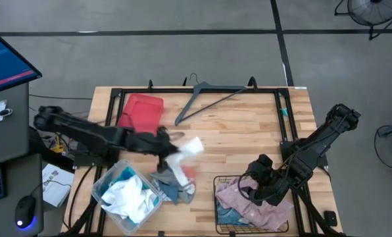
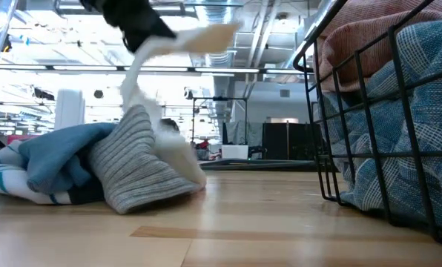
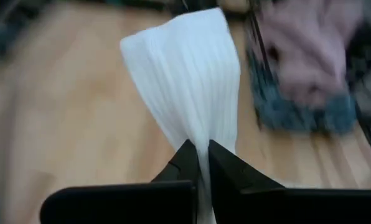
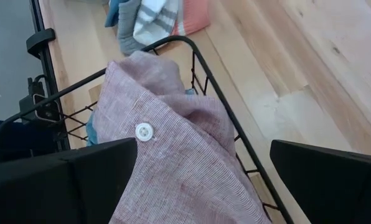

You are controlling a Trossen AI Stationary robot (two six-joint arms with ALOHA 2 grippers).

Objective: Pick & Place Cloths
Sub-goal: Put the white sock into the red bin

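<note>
I see left gripper point(image 3: 198, 155) pinching white cloth point(image 3: 185, 81) above table point(image 1: 248, 131); right gripper point(image 4: 204, 168) spread wide over pink cloth point(image 4: 173, 155) in wire basket point(image 1: 221, 181).

Even overhead light falls across the wooden table point(image 1: 235, 131), leaving only faint shadows. From table height, bright ceiling fixtures glare in the room behind, and the lifted white cloth point(image 2: 199, 37) smears with motion blur. The left wrist view is soft throughout, its background out of focus. The pink shirt point(image 4: 179, 162) shows crisp weave.
</note>
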